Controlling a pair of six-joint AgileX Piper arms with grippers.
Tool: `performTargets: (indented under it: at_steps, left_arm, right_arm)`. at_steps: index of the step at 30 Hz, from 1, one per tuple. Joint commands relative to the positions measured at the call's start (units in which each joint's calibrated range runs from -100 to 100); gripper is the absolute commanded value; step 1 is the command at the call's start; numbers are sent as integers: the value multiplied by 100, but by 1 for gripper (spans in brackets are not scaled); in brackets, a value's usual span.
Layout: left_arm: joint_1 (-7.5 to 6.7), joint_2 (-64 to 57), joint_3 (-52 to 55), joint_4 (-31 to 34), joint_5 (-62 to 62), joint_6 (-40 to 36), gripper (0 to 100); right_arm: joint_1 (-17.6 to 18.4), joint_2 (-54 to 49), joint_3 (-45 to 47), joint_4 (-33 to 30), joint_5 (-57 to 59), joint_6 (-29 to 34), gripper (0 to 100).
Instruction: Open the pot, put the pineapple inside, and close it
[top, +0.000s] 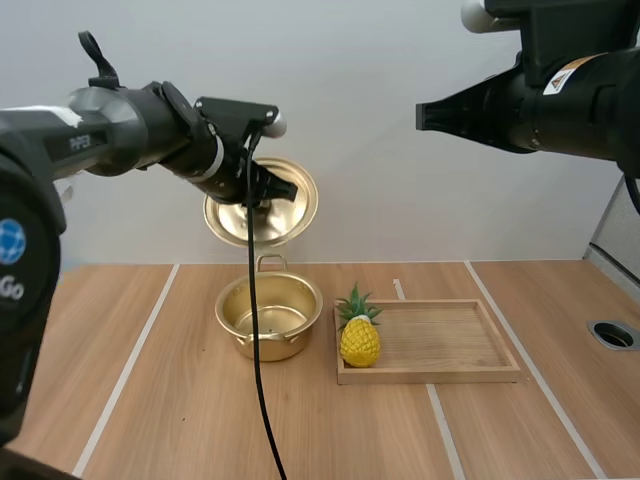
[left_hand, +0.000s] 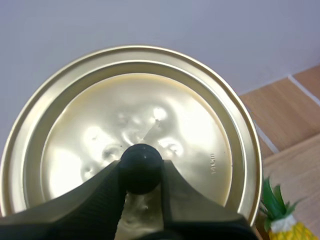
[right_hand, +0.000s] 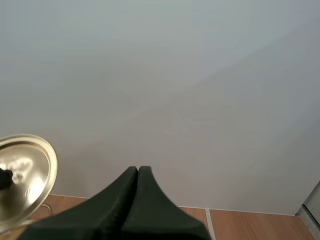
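The golden pot (top: 268, 317) stands open on the table, nothing inside it. My left gripper (top: 276, 189) holds the golden lid (top: 262, 204) in the air above and behind the pot, tilted on edge. In the left wrist view the fingers (left_hand: 107, 192) pinch the lid's black knob (left_hand: 140, 168), with the lid (left_hand: 190, 125) facing the camera. A yellow pineapple (top: 359, 334) with green leaves stands at the left end of the wooden tray (top: 450, 340); its leaves (left_hand: 275, 202) show beside the lid. My right gripper (top: 425, 114) hangs high at the right, its fingers (right_hand: 136, 187) together as one wedge, shut on nothing.
The tray lies right of the pot, bare apart from the pineapple. White lines run across the wooden table. A round cable hole (top: 614, 334) sits at the table's far right edge. The lid (right_hand: 22, 175) is also seen from the right wrist, against the grey wall.
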Motion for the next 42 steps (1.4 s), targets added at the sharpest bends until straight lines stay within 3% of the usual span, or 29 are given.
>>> performTargets:
  at_steps: [1,10,21,29,37,42]
  left_arm:
    - [-22,-516,-47,-137,-882,27,0]
    - [-13,-1729,-47,-137,-2106,-19,0]
    - [-13,-3031,-260,-137,-2446,-127,0]
    - [-7,-3711,-496,32,-2446,-548,0]
    - [267,-3963,-496,192,-2325,-684,0]
    - [306,-3963,-496,192,-2322,-684,0]
  right_arm:
    - [-17,-6,-36,29,33,-34,0]
    - [-17,-6,-36,160,221,-34,0]
    - [-17,-6,-36,283,439,-45,0]
    - [-17,-6,-36,1036,805,-774,0]
    - [-17,-6,-36,1165,920,-963,0]
    - [-17,-6,-36,1265,920,-963,0]
